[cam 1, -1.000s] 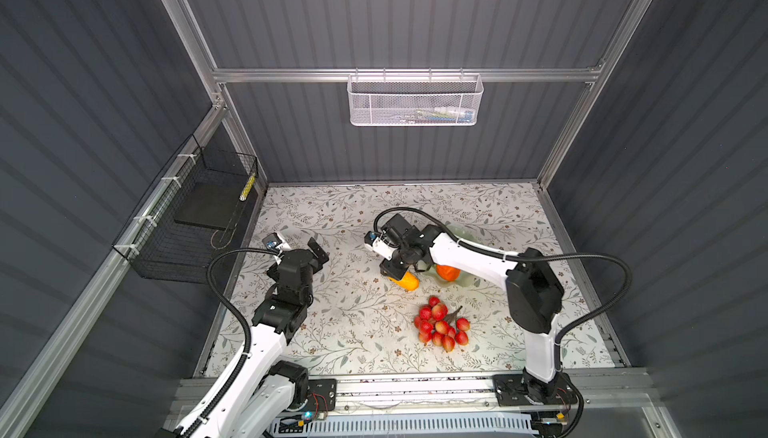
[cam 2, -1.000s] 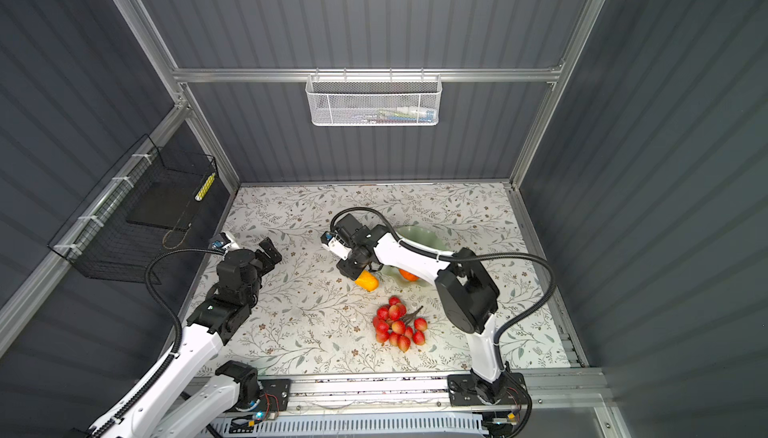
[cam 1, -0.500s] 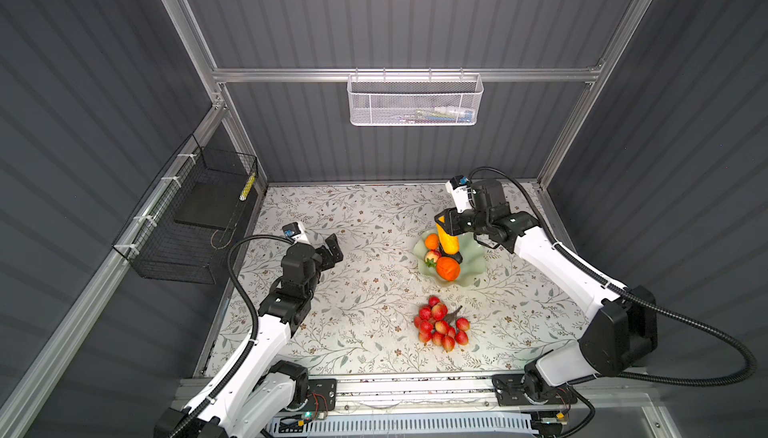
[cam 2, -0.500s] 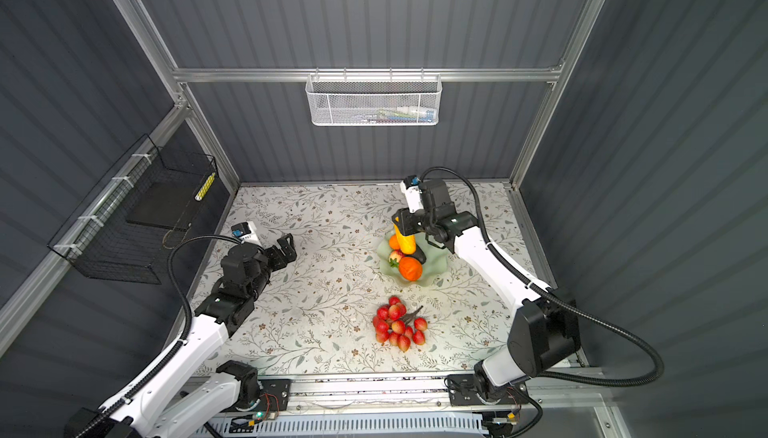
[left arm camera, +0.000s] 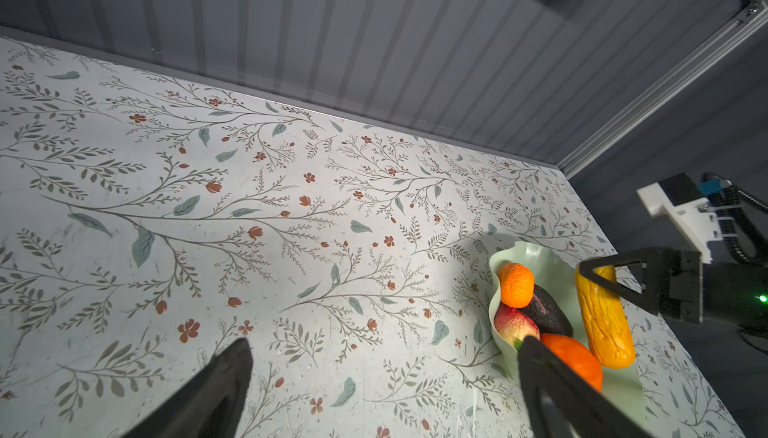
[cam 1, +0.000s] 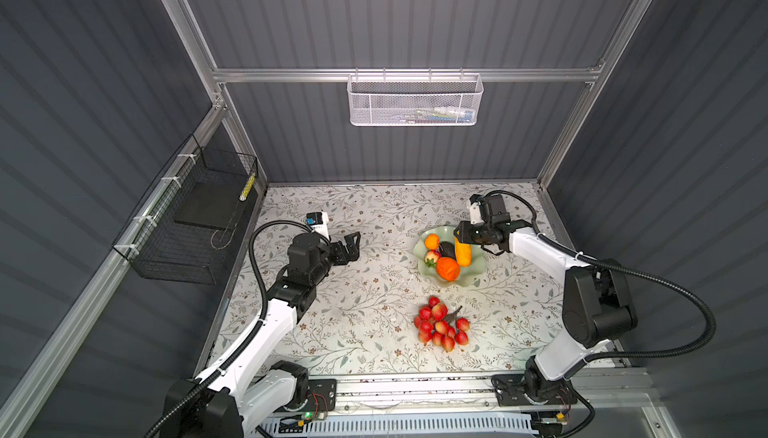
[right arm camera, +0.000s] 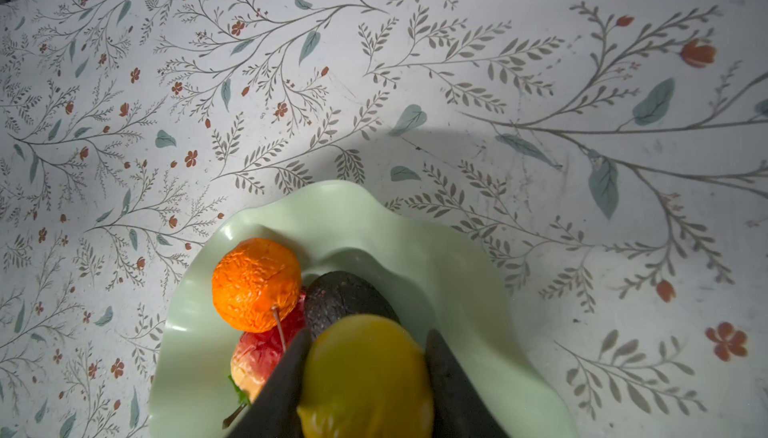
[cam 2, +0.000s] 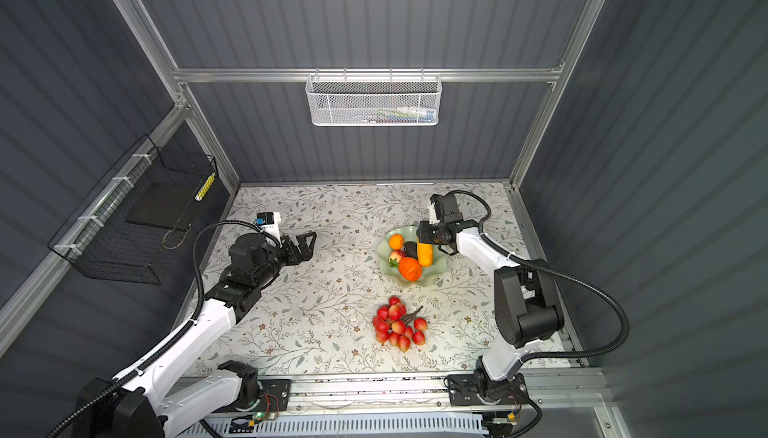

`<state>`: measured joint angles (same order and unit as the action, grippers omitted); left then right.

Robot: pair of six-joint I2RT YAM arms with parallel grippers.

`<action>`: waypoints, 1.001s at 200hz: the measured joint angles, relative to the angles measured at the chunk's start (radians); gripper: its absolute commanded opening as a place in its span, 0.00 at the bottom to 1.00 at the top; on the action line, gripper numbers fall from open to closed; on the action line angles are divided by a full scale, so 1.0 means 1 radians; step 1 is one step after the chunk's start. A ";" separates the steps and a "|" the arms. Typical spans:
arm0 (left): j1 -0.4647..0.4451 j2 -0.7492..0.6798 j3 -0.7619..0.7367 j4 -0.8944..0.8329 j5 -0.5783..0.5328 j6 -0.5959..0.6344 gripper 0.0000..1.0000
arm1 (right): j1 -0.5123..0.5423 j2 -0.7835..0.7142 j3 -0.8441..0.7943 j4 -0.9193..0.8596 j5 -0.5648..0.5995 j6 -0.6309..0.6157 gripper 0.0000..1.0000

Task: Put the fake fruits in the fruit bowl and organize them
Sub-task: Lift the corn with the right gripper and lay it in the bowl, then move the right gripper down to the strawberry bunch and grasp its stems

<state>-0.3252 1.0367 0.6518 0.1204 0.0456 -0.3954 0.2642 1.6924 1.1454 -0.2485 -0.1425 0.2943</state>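
Yellow oblong (right arm camera: 365, 386) inside right tool (right arm camera: 369, 342)

Pale mint fruit bowl (cam 1: 476, 267), wavy rim, sitting flat on the surface, and it's filling up. A smaller orange (cam 1: 432, 241) sits at its far edge with a dark avocado (cam 1: 446, 248) just beside it. A red-pink fruit (cam 1: 432, 255) presses against that orange on the bowl's left side, and a larger orange (cam 1: 448, 268) sits at the near side. The yellow oblong (cam 1: 462, 251) stands almost upright over the bowl's right half, top end clamped in the right pincer (right arm camera: 368, 338), lower end down by the larger orange. Outside the bowl on its near side, close by, the red berry cluster (cam 1: 441, 325) lies on the surface, dark stem angled toward the bowl.
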 measured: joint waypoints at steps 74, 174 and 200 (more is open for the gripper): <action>0.000 0.000 0.000 0.000 0.003 0.001 1.00 | 0.001 -0.058 -0.016 0.010 0.023 0.019 0.69; 0.000 0.033 0.011 0.001 -0.012 0.001 1.00 | 0.459 -0.463 -0.312 -0.177 0.068 0.181 0.69; 0.000 0.032 0.011 0.001 -0.012 0.001 1.00 | 0.541 -0.457 -0.354 -0.224 0.082 0.271 0.69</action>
<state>-0.3252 1.0691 0.6632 0.1215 0.0338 -0.3946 0.8051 1.2350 0.7918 -0.4721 -0.0601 0.5652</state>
